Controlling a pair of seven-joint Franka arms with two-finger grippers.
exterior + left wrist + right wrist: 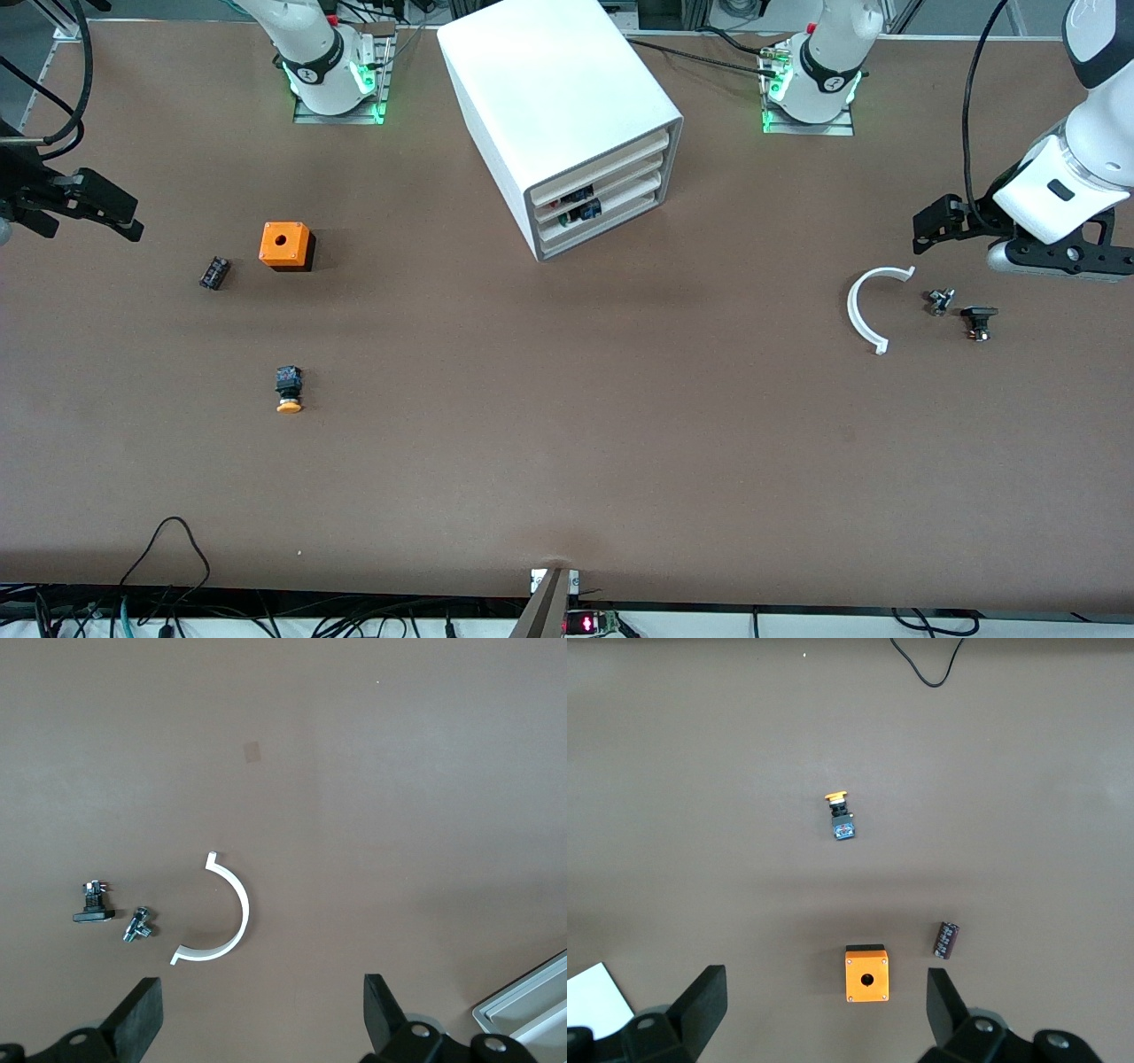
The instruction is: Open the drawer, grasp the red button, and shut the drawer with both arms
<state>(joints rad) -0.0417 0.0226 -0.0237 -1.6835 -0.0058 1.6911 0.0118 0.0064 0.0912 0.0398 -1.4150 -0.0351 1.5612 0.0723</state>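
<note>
The white cabinet (558, 97) stands between the arm bases. Its three cream drawer fronts are shut, and the middle drawer (616, 184) shows a dark part in its gap. The red-capped button is hidden. My left gripper (928, 232) is open and empty over the table at the left arm's end, beside a white arc (864, 310). In the left wrist view its fingers (142, 1014) stand wide apart. My right gripper (111, 213) is open and empty over the right arm's end of the table. Its fingers (704, 1001) frame an orange box (866, 974).
The orange box (285, 245), a dark cylinder (213, 272) and an orange-yellow capped button (289, 390) lie toward the right arm's end. A small metal part (939, 301) and a black part (979, 321) lie beside the white arc (221, 912). A cabinet corner (532, 1001) shows in the left wrist view.
</note>
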